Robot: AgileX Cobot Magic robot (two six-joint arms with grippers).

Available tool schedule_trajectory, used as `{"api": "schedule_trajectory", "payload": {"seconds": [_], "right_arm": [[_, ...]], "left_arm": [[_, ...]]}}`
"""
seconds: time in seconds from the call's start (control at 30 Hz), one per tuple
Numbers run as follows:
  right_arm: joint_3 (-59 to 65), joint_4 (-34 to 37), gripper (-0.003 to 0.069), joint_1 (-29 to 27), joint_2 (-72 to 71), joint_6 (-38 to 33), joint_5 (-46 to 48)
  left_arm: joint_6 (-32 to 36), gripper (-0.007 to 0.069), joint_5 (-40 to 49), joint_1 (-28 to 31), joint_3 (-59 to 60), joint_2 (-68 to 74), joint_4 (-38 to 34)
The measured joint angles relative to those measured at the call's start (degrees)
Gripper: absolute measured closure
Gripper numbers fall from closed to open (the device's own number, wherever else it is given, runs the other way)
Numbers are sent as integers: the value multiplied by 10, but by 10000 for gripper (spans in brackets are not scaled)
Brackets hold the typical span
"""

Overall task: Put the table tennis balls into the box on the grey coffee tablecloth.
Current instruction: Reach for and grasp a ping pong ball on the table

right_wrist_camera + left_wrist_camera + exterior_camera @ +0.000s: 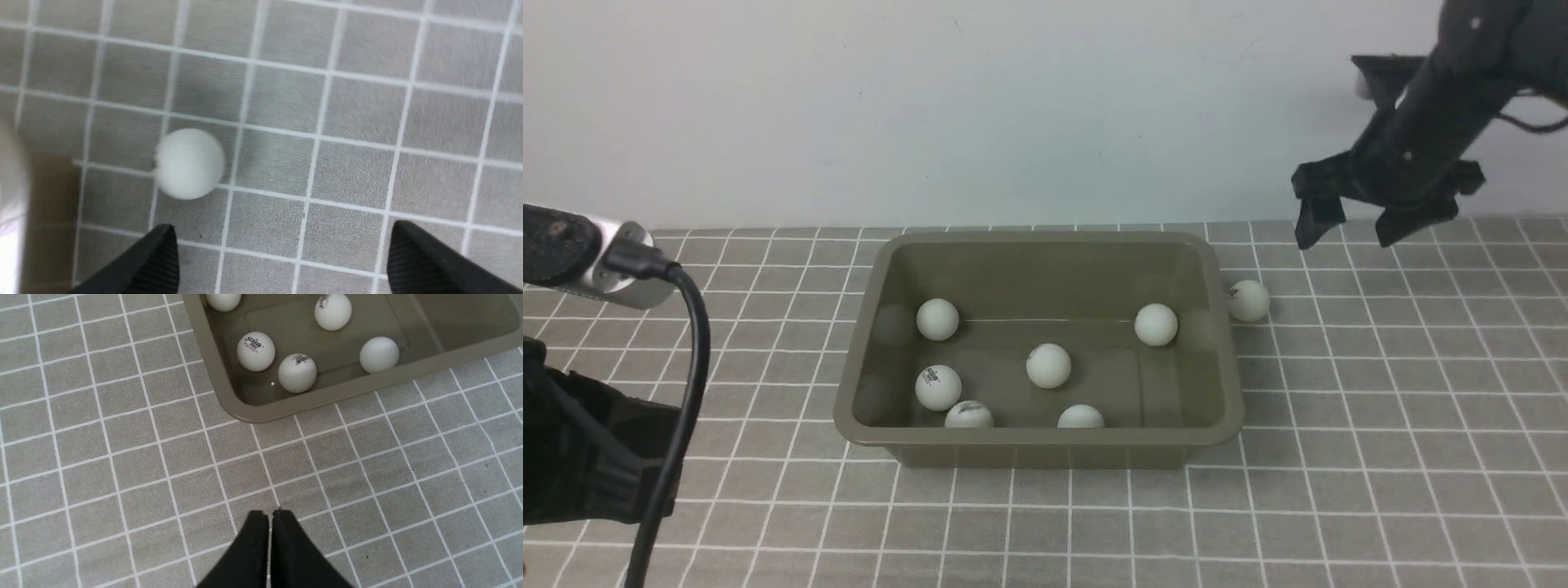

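Right of the shallow olive-grey plastic box [1045,447], just beside its right wall, one small matte white table tennis ball [1247,300] sits out on the grey-brown white-gridded tablecloth [1380,408]. The right wrist view shows a gap about as wide as the ball between ball and wall. Six other white balls [1048,365] are inside the box. My read: last pick, approach phase.

Right pincer [1349,235] hangs high over the cloth, behind and to the right of the ball, jaws spread wide, holding nothing. In its wrist view the ball sits off-centre, near one finger's line and not between the two.

Next move needs a shift towards the box to centre the ball, then a straight drop, then close. Watch the box-side finger: there is little room by the rim, and a nudged ball rolls.

Left pincer [269,516] idles over bare cloth near the box's front-left corner, jaws pressed together, empty.
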Motion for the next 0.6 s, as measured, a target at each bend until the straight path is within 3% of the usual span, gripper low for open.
{"api": "schedule_trajectory", "payload": {"seconds": [0.2, 0.4, 0.53, 0.6], "right_arm": [[0, 102, 75, 9, 71, -24, -44], [0, 114, 99, 22, 103, -27, -88], [-1, 54, 312, 38, 112, -26, -91], [-1, 21, 303, 42, 103, -20, -89]], "left_arm": [[0, 629, 4, 0, 0, 0, 0], [0, 629, 7, 0, 0, 0, 0], [0, 629, 11, 0, 0, 0, 0], [0, 629, 14, 0, 0, 0, 0]]}}
